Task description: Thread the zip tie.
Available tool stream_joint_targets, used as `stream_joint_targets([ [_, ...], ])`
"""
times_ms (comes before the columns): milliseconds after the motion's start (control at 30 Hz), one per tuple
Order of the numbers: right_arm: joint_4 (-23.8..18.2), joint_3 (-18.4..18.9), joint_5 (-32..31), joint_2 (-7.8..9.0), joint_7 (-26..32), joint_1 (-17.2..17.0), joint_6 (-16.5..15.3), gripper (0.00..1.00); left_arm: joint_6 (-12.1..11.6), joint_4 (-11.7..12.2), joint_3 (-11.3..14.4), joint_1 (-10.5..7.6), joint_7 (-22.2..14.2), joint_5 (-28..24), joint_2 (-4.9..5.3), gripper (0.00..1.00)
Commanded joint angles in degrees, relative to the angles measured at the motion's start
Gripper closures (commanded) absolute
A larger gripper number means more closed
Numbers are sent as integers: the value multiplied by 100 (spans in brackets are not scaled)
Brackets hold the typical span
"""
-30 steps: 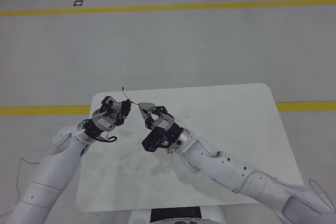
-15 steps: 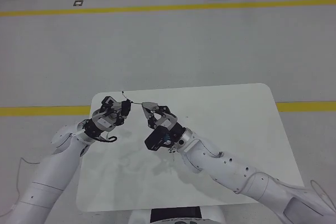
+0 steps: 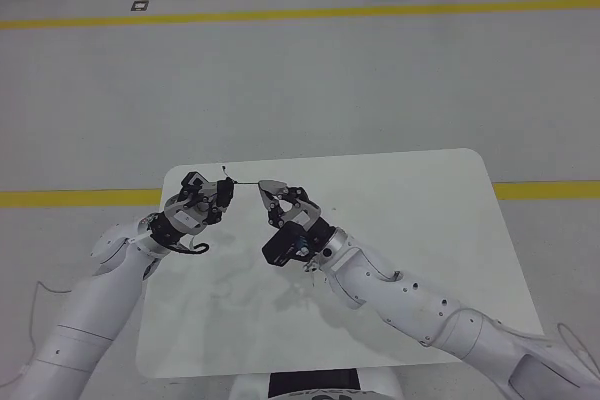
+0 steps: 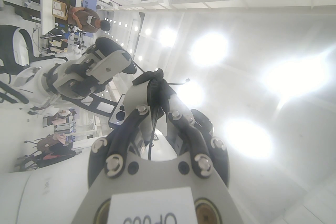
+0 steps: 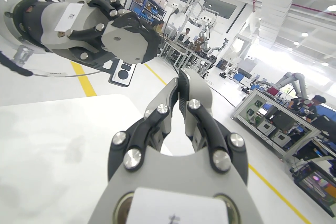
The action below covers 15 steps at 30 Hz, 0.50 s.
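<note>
A thin black zip tie (image 3: 242, 183) is stretched in the air between my two grippers, above the far left part of the white table (image 3: 420, 210). My left gripper (image 3: 223, 188) is shut on it. In the left wrist view the tie's short free end (image 4: 181, 82) sticks out past the left gripper's (image 4: 157, 79) closed fingertips, and more strap runs back between the fingers. My right gripper (image 3: 264, 187) faces the left one from close by, shut on the tie's other part. In the right wrist view its fingers (image 5: 179, 79) are pressed together just below the left gripper (image 5: 131, 38).
Both grippers hang over the table's left half. A yellow floor line (image 3: 40, 198) runs past the table's left and right sides. Workbenches, other robots and people stand far off in the room behind.
My right gripper has drifted a little to the right, away from the left one. The tie's free end above the left gripper has become shorter. The left arm has stayed put.
</note>
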Motion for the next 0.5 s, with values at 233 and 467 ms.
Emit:
stream_joint_targets([
  [233,8,83,0,14,25,-77,0,100,0,0,0,0,0,0,0,100],
  [467,13,150,0,25,35,-133,0,100,0,0,0,0,0,0,0,100],
])
